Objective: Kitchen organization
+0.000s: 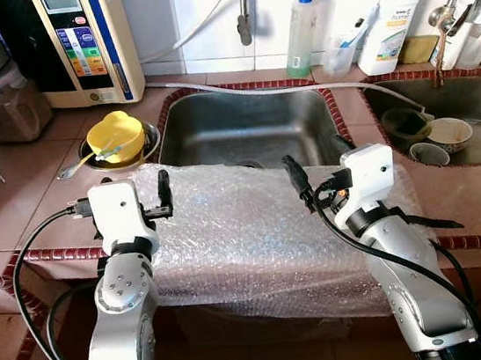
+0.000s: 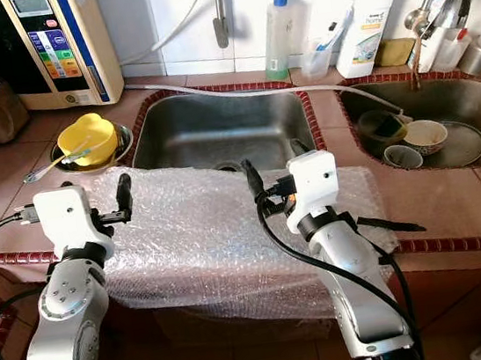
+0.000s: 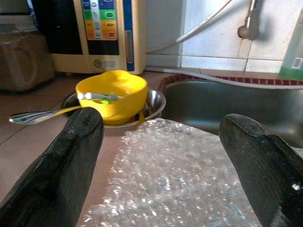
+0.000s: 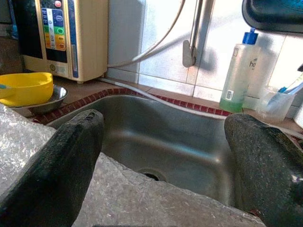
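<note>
Left eye view: bubble wrap (image 1: 247,232) lies beneath both spread grippers.

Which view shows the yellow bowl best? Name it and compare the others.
The left wrist view: the yellow bowl sits close and sharp in a steel dish, a utensil lying across it. Both eye views show it smaller, beside the sink. The right wrist view catches part of it at its edge.

A sheet of bubble wrap (image 1: 256,231) lay draped over the counter edge in front of the sink (image 1: 247,126). My left gripper (image 3: 161,156) and right gripper (image 4: 163,156) hovered above it, a bowl (image 1: 116,136) left of the sink.
</note>
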